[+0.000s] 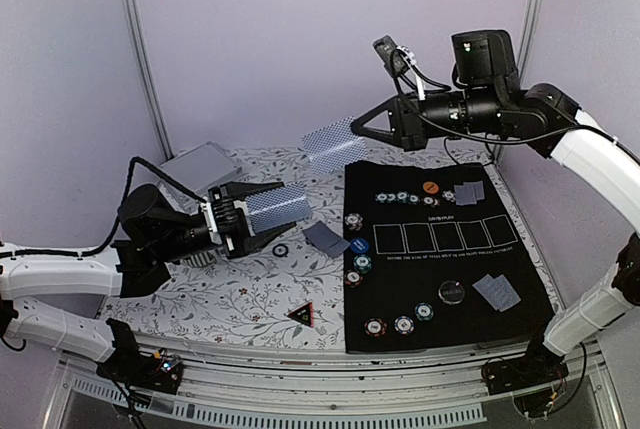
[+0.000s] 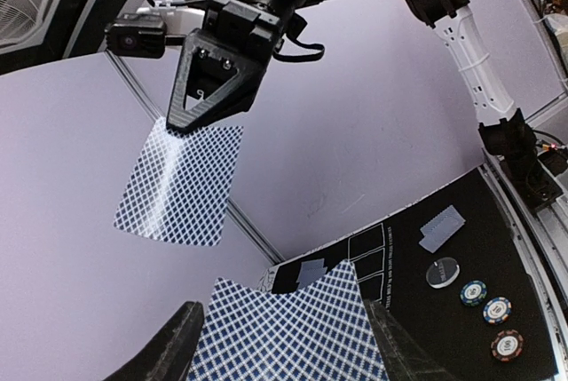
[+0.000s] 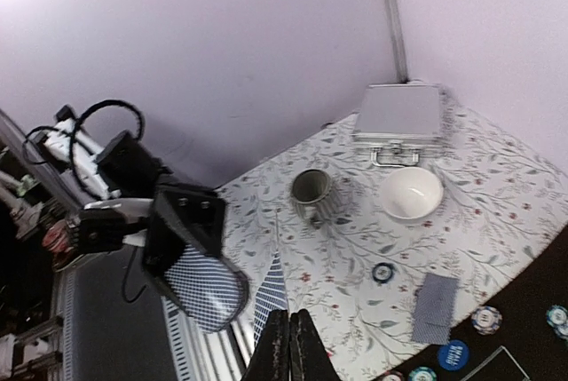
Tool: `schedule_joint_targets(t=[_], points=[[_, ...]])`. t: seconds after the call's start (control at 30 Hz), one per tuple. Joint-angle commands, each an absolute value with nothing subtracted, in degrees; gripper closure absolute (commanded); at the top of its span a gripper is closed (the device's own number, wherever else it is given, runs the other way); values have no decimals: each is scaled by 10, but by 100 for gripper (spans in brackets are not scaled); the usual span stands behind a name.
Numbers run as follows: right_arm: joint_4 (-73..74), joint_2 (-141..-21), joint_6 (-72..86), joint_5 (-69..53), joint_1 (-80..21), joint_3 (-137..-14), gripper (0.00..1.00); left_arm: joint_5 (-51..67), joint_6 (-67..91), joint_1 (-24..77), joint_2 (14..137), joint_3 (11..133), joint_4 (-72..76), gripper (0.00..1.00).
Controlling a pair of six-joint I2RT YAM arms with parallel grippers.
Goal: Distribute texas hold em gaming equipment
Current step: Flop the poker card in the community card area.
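Above the floral-patterned surface (image 1: 230, 299), in the top view, the left pincer (image 1: 272, 215) grips a bowed card (image 1: 285, 201) by its two side edges, its jaws about half apart; whether this is one card or several I cannot tell. Higher up at the back, the right pincer (image 1: 356, 130) is pinched tight on the corner of a flat card (image 1: 328, 145). To the right, poker chips (image 1: 403, 324), a blue button (image 1: 358, 245) and a black disc (image 1: 452, 293) lie on a black mat (image 1: 400, 289), with loose cards (image 1: 326, 238) just left of it. In the left wrist view, the fingers (image 2: 169, 350) flank the bowed card, and the flat card hangs beyond from the other arm's closed tips. In the right wrist view, closed fingers hold the flat card edge-on above a silver case (image 3: 397, 113), a striped mug (image 3: 312, 193) and a white bowl (image 3: 411, 193).
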State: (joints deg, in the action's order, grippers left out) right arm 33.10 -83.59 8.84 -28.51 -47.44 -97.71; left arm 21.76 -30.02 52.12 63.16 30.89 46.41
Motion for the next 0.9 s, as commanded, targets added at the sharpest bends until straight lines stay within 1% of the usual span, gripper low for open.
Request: schedule_joint_targets(t=[0.0, 0.07, 0.13, 0.33, 0.43, 0.6, 0.77, 0.87], points=[[394, -812, 39, -61, -447, -1011, 99, 215, -301, 529, 632, 309, 475, 43], [419, -829, -12, 15, -447, -1015, 99, 215, -300, 529, 633, 310, 475, 43], [422, -852, -69, 60, -447, -997, 99, 216, -298, 529, 634, 310, 476, 43], [316, -920, -223, 190, -446, -877, 99, 211, -301, 529, 632, 309, 476, 43], [254, -954, -298, 216, -447, -836, 99, 207, -304, 529, 632, 308, 476, 43], [132, -971, -406, 242, -447, -761, 99, 208, -304, 529, 637, 308, 476, 43], [-26, -1009, -558, 297, -447, -662, 99, 204, -305, 529, 639, 307, 476, 43], [-45, -1047, -602, 300, -452, -652, 99, 206, -304, 529, 641, 307, 477, 43]])
